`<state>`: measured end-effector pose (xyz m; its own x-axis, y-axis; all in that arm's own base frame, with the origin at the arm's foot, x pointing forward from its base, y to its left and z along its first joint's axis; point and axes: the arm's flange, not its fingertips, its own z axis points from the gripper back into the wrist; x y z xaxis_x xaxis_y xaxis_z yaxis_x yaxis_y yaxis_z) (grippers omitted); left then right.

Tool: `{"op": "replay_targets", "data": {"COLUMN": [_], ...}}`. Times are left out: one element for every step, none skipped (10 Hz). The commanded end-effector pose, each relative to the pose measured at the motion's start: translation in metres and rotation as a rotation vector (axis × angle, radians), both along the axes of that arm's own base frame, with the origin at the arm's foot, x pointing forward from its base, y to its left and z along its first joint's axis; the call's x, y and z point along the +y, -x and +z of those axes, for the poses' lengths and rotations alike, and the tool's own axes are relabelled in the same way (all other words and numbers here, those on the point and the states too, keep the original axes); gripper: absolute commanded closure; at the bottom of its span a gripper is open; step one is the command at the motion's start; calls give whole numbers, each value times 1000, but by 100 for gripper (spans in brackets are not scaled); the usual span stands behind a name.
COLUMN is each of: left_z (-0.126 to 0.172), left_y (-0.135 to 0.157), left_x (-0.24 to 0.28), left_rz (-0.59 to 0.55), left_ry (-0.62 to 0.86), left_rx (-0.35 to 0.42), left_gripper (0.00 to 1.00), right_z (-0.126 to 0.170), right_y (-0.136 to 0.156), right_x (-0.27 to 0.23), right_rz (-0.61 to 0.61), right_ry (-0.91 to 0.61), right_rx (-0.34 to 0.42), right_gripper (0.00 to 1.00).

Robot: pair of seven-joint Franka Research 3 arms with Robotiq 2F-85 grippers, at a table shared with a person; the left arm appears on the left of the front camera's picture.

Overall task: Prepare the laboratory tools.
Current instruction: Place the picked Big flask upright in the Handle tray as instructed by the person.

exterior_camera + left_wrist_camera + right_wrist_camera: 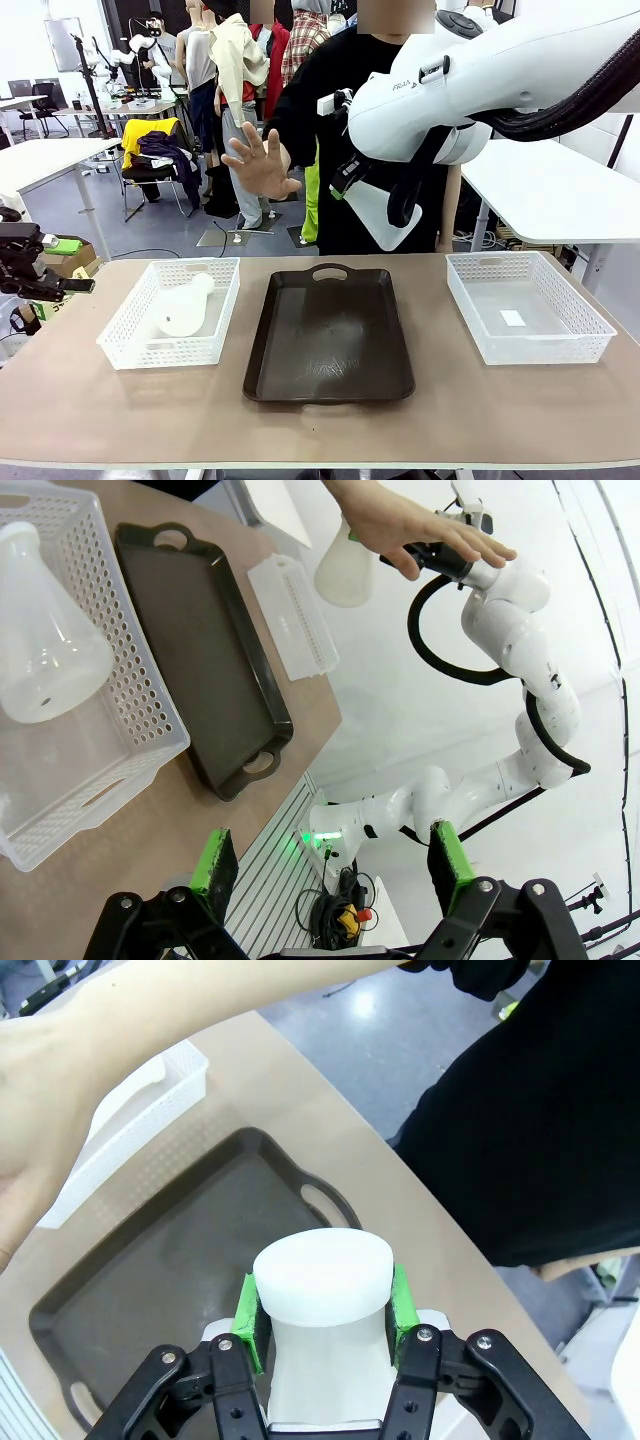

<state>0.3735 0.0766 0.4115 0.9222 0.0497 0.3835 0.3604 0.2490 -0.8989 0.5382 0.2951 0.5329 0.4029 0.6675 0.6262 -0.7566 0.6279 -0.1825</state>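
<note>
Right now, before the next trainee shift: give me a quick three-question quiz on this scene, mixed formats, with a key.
1. True or false: the right gripper is shut on the neck of a flask held above the dark tray.
2. Where is the other flask? A: lying in the left basket. B: lying on the dark tray. C: standing in the right basket.
3. Fill in: the left gripper holds nothing and its jaws stand ____.

Key: 1 true; 2 A; 3 open.
</note>
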Motion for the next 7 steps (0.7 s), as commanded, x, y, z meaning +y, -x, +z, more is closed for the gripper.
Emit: {"op": "replay_targets", "data": {"left_z": [2, 2, 2, 2, 2, 2, 2], "left_y": [0, 0, 0, 0, 0, 0, 0], "left_x": [0, 0, 0, 0, 0, 0, 0], "left_rz": [5, 5, 5, 5, 5, 5, 5], "left_ry": [17, 17, 17, 17, 17, 17, 17], "left_rx": [-9, -9, -9, -9, -9, -9, -9], "left_gripper": [0, 0, 0, 0, 0, 0, 0], "right_z": [0, 0, 0, 0, 0, 0, 0], "right_y": [0, 0, 0, 0, 0, 0, 0], "right_x": [0, 0, 0, 0, 0, 0, 0], "right_rz": [0, 0, 0, 0, 0, 0, 0], "right_ry": [-1, -1, -1, -1, -1, -1, -1], "right_rx": [-1, -1, -1, -1, -1, -1, -1], "right_gripper": [100, 100, 100, 100, 100, 100, 100]}}
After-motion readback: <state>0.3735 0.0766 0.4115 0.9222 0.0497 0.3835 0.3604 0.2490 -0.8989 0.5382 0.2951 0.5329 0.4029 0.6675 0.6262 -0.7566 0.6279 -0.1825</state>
